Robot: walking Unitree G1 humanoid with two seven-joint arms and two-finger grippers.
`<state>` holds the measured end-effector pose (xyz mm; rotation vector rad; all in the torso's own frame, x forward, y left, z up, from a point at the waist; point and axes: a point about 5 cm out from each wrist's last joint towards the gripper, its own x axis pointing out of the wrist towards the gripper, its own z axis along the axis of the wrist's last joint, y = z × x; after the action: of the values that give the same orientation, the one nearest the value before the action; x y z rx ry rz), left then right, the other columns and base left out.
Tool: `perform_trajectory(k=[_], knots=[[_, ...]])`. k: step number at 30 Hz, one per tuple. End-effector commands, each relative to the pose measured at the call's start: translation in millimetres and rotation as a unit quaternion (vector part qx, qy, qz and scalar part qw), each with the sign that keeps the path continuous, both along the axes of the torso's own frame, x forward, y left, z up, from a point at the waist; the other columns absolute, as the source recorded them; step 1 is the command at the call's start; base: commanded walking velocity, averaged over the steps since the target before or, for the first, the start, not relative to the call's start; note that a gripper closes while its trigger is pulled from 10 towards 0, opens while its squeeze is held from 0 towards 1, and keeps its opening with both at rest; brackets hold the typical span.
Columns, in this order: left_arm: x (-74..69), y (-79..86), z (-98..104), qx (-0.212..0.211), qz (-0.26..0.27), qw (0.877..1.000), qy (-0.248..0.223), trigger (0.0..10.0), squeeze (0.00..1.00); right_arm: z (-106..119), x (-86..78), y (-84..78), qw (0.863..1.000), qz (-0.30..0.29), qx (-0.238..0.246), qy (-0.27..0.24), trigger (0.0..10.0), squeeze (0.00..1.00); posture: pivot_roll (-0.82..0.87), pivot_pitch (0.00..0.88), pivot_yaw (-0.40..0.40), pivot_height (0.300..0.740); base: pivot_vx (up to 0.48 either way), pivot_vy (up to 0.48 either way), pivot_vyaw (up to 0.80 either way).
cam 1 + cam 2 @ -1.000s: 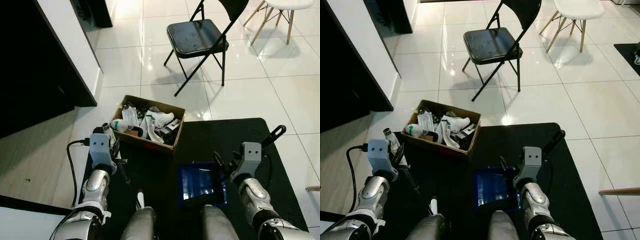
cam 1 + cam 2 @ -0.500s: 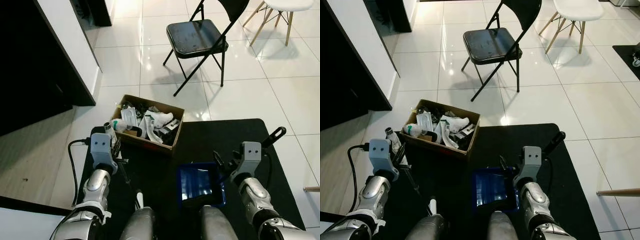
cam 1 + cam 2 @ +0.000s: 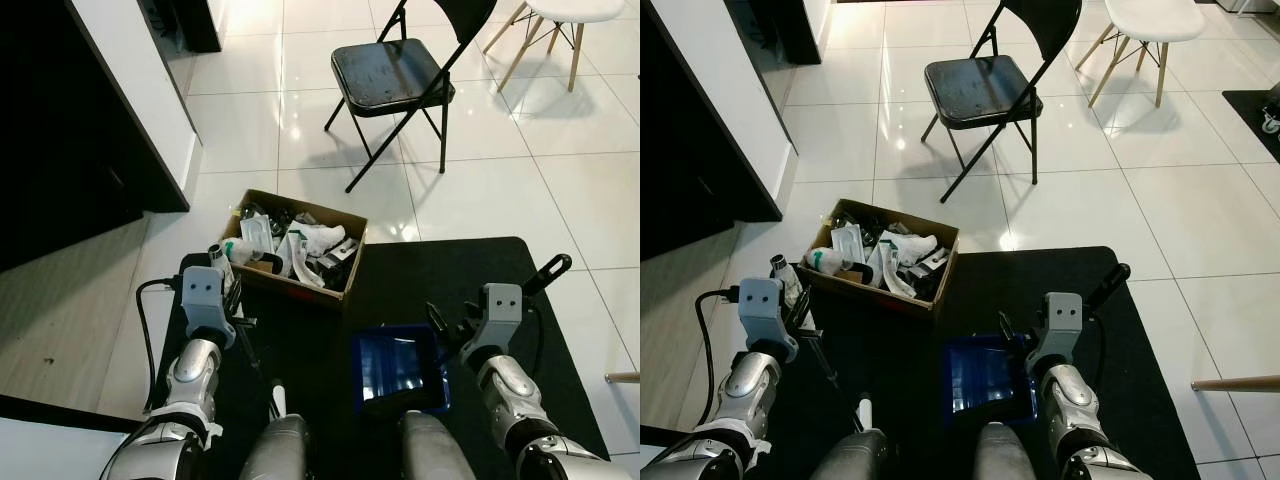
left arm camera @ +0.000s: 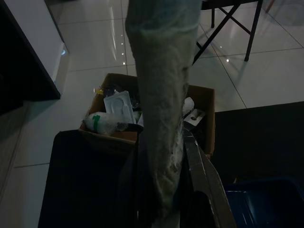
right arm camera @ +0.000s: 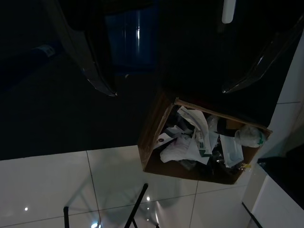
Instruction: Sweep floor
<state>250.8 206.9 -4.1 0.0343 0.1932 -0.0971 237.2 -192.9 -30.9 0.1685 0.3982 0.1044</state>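
Note:
A blue dustpan [image 3: 398,365] lies flat on a black mat [image 3: 450,270] just ahead of my legs. My right gripper [image 3: 450,325] hovers at the pan's right edge, open; in the right wrist view its fingers [image 5: 97,71] stand wide apart with nothing between them. A black handle [image 3: 548,268] sticks out behind that wrist. My left gripper [image 3: 234,305] is shut on a long pole [image 4: 164,118], whose thin shaft runs down to a white tip [image 3: 280,397]. A cardboard box [image 3: 295,250] full of rubbish sits at the mat's far left corner.
A black folding chair [image 3: 395,70] stands on the white tiles beyond the box, with a white chair [image 3: 560,20] at the far right. A dark cabinet [image 3: 60,150] lines the left side. A black cable [image 3: 145,330] loops by my left arm.
The view has shifted very slightly; the arms, dustpan, pole and box keep their places.

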Motion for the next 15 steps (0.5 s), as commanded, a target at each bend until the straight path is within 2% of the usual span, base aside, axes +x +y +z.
perform_trajectory(k=[1, 15], knots=[[-9.8, -5.2, -10.8, -0.002, -0.005, 1.000, 0.027, 10.0, 0.00, -4.3, -4.6, -1.2, 1.000, -0.001, -0.002, 0.015, 10.0, 0.00, 0.01, 0.047, -0.008, 0.740, 0.000, 0.000, 0.00], [-12.9, -4.5, -13.8, -0.020, 0.002, 0.999, 0.035, 10.0, 0.00, -4.7, -6.2, -3.2, 1.000, 0.000, -0.004, 0.015, 10.0, 0.00, 0.02, 0.054, -0.010, 0.740, 0.000, 0.000, 0.00]])
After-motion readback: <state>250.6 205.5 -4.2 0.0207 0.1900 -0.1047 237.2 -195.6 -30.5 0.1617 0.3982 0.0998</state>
